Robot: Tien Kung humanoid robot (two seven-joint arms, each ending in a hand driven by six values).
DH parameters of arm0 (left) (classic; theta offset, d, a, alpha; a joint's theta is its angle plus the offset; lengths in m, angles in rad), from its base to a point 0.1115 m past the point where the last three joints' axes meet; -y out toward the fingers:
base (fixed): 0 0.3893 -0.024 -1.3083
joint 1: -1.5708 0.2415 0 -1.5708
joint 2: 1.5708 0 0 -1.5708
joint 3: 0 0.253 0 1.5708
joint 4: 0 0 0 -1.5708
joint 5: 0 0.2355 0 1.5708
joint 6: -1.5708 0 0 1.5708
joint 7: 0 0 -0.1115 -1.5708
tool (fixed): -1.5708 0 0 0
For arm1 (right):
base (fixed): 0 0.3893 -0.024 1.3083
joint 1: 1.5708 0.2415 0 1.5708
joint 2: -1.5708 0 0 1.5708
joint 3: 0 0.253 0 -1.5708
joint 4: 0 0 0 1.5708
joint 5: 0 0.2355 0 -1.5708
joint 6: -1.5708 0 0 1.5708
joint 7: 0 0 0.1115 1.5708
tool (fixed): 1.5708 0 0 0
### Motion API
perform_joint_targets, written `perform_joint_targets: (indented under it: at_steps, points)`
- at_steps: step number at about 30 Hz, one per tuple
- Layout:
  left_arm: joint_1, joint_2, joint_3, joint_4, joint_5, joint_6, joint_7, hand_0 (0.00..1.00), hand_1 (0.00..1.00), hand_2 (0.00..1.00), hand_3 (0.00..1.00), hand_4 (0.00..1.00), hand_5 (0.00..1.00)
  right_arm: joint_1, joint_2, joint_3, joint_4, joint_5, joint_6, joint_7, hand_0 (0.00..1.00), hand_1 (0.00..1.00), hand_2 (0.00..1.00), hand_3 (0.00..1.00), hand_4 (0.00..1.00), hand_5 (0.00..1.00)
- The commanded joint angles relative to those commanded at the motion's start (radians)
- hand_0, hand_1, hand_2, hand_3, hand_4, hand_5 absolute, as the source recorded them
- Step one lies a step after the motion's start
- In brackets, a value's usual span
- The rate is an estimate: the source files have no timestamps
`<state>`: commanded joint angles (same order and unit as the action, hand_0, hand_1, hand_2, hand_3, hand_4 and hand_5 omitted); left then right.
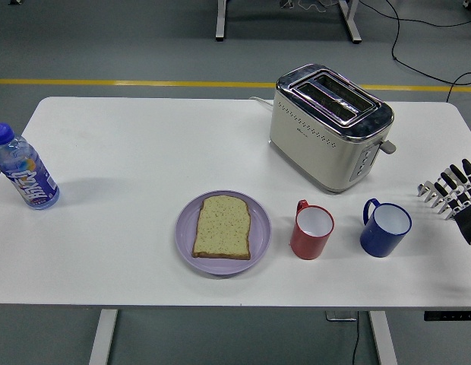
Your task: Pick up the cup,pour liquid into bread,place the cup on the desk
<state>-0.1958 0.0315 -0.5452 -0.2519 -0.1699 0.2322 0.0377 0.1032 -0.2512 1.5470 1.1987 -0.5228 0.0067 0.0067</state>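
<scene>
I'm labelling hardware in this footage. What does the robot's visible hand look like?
Only the right hand shows, at the right edge: black fingers with silver-white jointed segments, giving a striped look, on a black and white palm section. No cables or markings are discernible. The left hand is out of view.

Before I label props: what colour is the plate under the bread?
Pale lavender purple plate, holding the bread; seen in the head view.

High head view over table
</scene>
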Motion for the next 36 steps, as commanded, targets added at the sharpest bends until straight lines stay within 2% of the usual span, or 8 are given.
perform_joint_targets:
  at_steps: [3,8,9,15,17,22,28,36]
  points:
    - [0.000,0.000,0.001,0.000,-0.001,0.000,0.000,0.690,0.756,0.773,0.611,0.396,0.998,-0.002,-0.004,-0.002,0.008,-0.052,-0.004,0.009,0.945,0.847,0.906,0.958,0.929,0.171]
    - [0.000,0.000,-0.001,0.000,0.002,0.000,0.001,0.690,0.756,0.773,0.611,0.396,0.998,-0.009,-0.014,-0.008,0.024,-0.159,0.000,0.016,0.945,0.847,0.906,0.958,0.929,0.171]
    - [0.000,0.000,-0.002,0.000,0.003,0.000,0.002,0.690,0.756,0.773,0.611,0.396,0.998,-0.014,-0.018,-0.010,0.030,-0.186,0.005,0.017,0.969,0.869,0.945,0.998,0.969,0.165]
    - [-0.001,0.001,-0.002,0.000,0.004,0.000,0.002,0.690,0.756,0.773,0.611,0.396,0.998,-0.046,-0.039,-0.028,0.058,-0.311,0.003,0.043,0.979,0.879,0.965,0.998,0.988,0.174]
    - [-0.002,0.002,-0.004,0.000,0.008,0.000,0.003,0.690,0.756,0.773,0.611,0.396,0.998,-0.061,-0.046,-0.040,0.070,-0.344,-0.017,0.062,0.979,0.879,0.965,0.998,0.988,0.174]
    - [-0.001,0.002,-0.012,0.000,0.019,0.002,0.005,0.690,0.756,0.773,0.611,0.396,0.998,-0.115,-0.065,-0.113,0.117,-0.372,-0.151,0.151,0.988,0.898,0.966,0.998,0.998,0.182]
    - [0.001,0.002,-0.023,0.000,0.037,0.003,0.011,0.690,0.756,0.773,0.611,0.396,0.998,-0.158,-0.069,-0.185,0.151,-0.407,-0.273,0.201,0.991,0.894,0.967,0.998,0.998,0.203]
    - [0.004,0.003,-0.032,0.000,0.055,0.004,0.016,0.690,0.756,0.773,0.611,0.396,0.998,-0.192,-0.085,-0.251,0.172,-0.405,-0.301,0.215,0.989,0.885,0.967,0.998,0.998,0.199]
